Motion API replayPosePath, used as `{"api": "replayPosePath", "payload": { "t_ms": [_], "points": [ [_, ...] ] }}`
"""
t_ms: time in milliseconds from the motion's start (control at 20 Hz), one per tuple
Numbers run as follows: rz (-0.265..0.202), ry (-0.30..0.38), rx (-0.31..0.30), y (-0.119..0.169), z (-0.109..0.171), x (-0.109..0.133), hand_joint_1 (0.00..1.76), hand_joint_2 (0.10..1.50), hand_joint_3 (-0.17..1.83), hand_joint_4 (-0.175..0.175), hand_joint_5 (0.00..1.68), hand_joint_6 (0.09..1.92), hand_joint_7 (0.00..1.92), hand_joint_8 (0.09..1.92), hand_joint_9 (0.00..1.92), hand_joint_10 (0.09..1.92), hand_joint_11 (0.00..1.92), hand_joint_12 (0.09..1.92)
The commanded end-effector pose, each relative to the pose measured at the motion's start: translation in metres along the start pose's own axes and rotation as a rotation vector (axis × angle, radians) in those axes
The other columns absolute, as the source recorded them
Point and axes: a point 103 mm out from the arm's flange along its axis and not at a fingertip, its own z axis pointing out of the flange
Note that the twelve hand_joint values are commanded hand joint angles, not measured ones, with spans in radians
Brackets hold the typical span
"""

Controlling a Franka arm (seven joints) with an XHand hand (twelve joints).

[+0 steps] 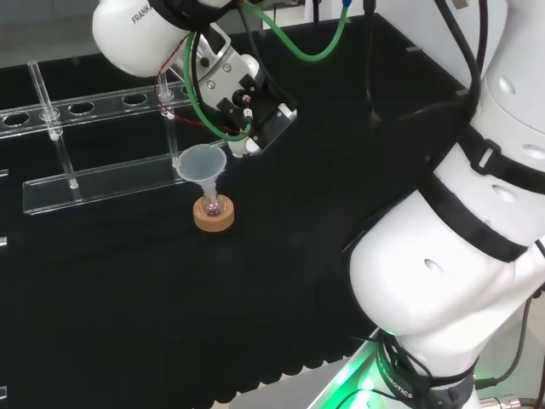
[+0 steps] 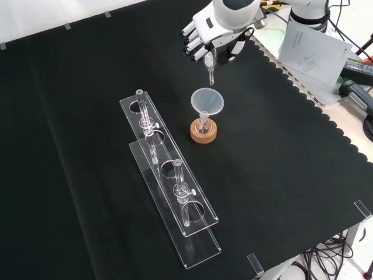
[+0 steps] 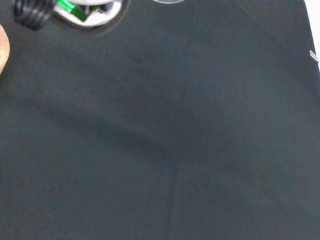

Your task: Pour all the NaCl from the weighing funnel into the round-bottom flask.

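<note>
Just below my hand (image 2: pixel 217 30), I am holding the pinched weighing funnel (image 2: pixel 211 69) stem-down over the round-bottom flask (image 2: pixel 203 125)'s funnel (image 2: pixel 207 100); pour looks underway, completion unclear.

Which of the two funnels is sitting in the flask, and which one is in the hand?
The wide funnel sits in the flask on the cork ring. The hand holds the narrow weighing funnel, stem pointing down.

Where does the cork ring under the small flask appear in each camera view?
Head view: cork ring left of centre, in front of the clear rack.
Front view: cork ring just right of centre, right of the rack.
Wrist view: cork ring just peeking in at the upper left edge.
Shared landmark: the funnel above it.
</note>
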Motion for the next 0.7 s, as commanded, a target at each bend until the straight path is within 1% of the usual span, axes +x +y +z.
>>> {"api": "replayPosePath", "payload": {
  "t_ms": [50, 300, 700],
  "points": [
    [0.002, -0.034, 0.007, 0.002, -0.002, 0.002, 1.09, 0.75, 0.57, 0.175, 1.15, 0.85, 0.61, 0.69, 0.92, 0.42, 0.70, 1.13],
    [0.005, -0.069, 0.014, 0.004, -0.006, 0.006, 1.09, 0.75, 0.57, 0.175, 1.15, 0.85, 0.61, 0.69, 0.92, 0.42, 0.70, 1.13],
    [0.016, -0.114, 0.043, 0.008, -0.013, 0.007, 1.09, 0.75, 0.57, 0.175, 1.15, 0.85, 0.61, 0.69, 0.92, 0.41, 0.71, 1.13]
  ]
}}
